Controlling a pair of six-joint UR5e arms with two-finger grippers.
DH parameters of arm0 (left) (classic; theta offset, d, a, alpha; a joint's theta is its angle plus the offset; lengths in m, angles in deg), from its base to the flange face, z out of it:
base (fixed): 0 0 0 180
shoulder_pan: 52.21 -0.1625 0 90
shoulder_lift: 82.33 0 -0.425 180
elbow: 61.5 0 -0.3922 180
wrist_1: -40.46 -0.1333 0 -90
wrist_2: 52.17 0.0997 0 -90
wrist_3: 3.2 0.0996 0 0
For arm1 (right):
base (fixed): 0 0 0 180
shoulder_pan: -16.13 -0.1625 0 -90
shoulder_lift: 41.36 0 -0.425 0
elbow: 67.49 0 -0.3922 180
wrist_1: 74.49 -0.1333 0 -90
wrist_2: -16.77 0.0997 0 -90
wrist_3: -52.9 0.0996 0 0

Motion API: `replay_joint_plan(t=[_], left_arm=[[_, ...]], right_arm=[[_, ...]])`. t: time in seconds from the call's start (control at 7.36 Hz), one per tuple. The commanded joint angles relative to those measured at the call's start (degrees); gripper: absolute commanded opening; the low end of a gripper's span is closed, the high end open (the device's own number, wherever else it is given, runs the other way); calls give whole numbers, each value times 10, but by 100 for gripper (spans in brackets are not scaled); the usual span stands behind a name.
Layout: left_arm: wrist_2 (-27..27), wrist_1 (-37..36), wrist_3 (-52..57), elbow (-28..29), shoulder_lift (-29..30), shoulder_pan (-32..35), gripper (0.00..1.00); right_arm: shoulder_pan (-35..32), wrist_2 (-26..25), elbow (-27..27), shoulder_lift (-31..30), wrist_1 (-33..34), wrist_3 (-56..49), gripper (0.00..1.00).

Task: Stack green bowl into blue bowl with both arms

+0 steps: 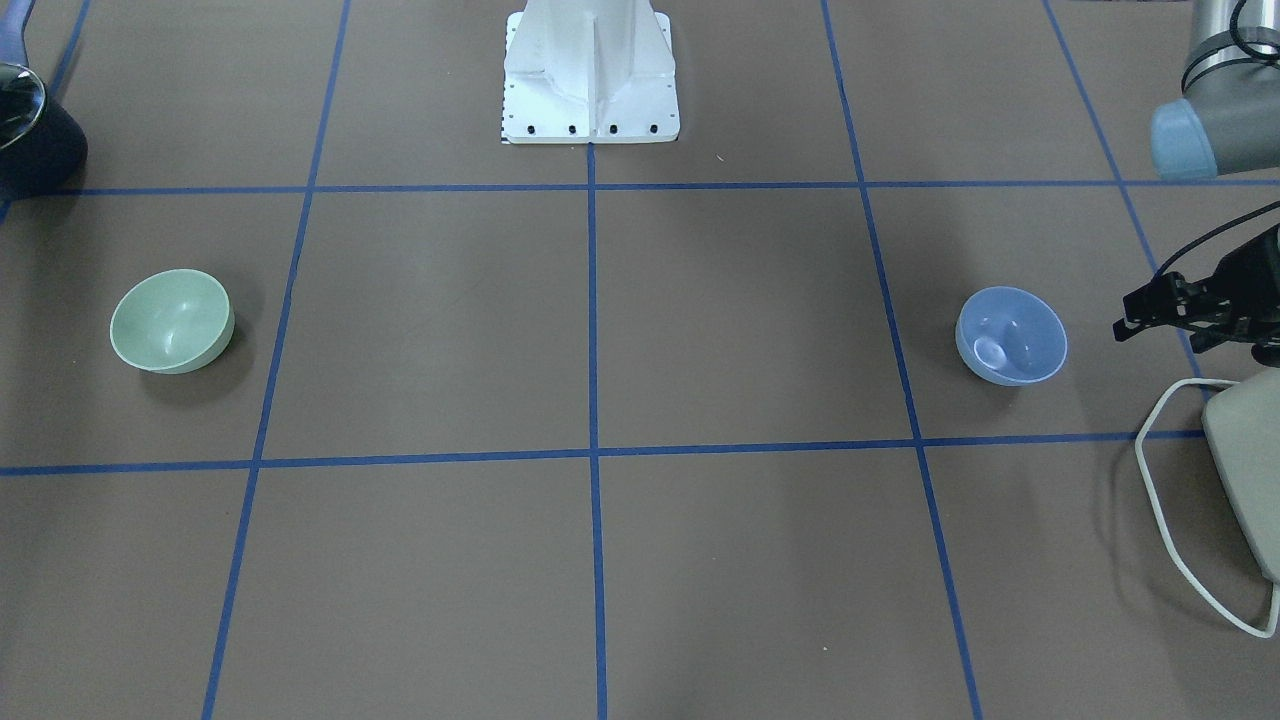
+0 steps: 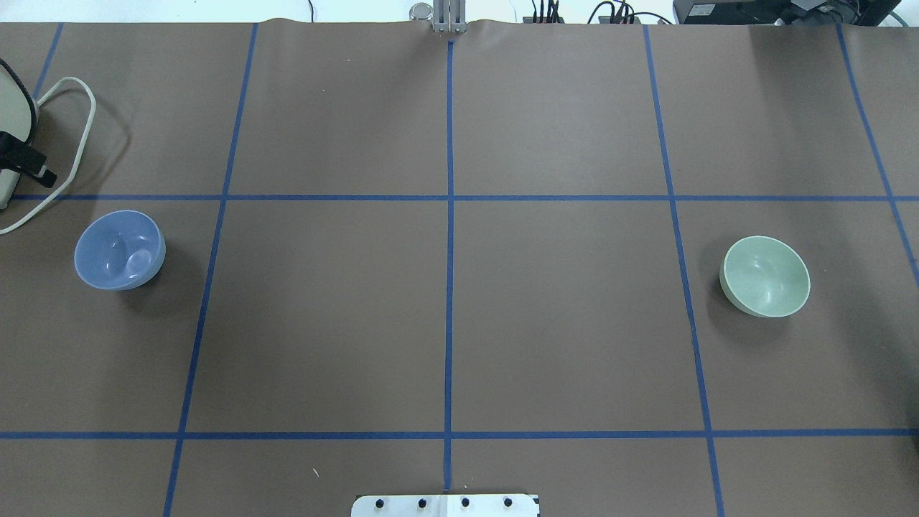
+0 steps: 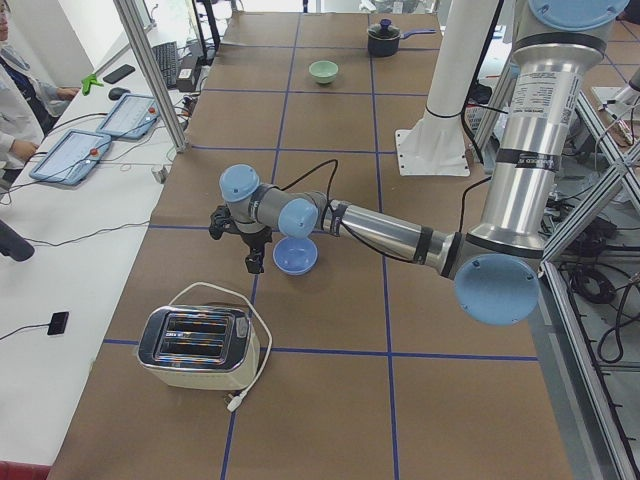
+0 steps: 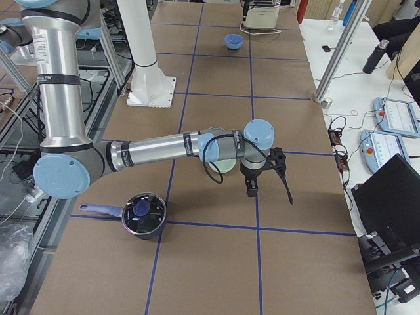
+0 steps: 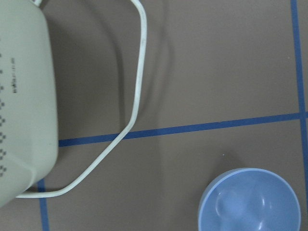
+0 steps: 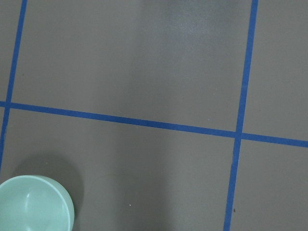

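The green bowl (image 1: 172, 321) stands upright and empty on the brown table, also in the overhead view (image 2: 765, 276) and at the bottom left of the right wrist view (image 6: 33, 204). The blue bowl (image 1: 1011, 335) stands upright far across the table (image 2: 119, 249), low in the left wrist view (image 5: 250, 202). My left gripper (image 1: 1165, 320) hovers beside the blue bowl, on the toaster's side, and looks open and empty. My right gripper (image 4: 264, 177) hangs just past the green bowl (image 4: 223, 165), which its arm half hides; it is open.
A cream toaster (image 1: 1245, 470) with a looped white cord (image 1: 1160, 480) stands close to the blue bowl. A dark lidded pot (image 1: 30, 130) stands near the green bowl. The white pedestal (image 1: 590, 80) stands at the robot's edge. Blue tape lines cross the table.
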Motion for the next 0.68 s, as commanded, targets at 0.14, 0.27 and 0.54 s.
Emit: replay_joint_plan(t=[0.14, 0.27, 0.54], left_arm=[[4, 151, -89, 74, -18, -30, 99], [5, 204, -150, 74, -33, -60, 99], [7, 278, -203, 76, -58, -92, 98]], right_arm=[[0, 3, 0, -1, 0, 1, 100], [0, 3, 0, -2, 0, 1, 100], [0, 3, -1, -5, 0, 1, 100]])
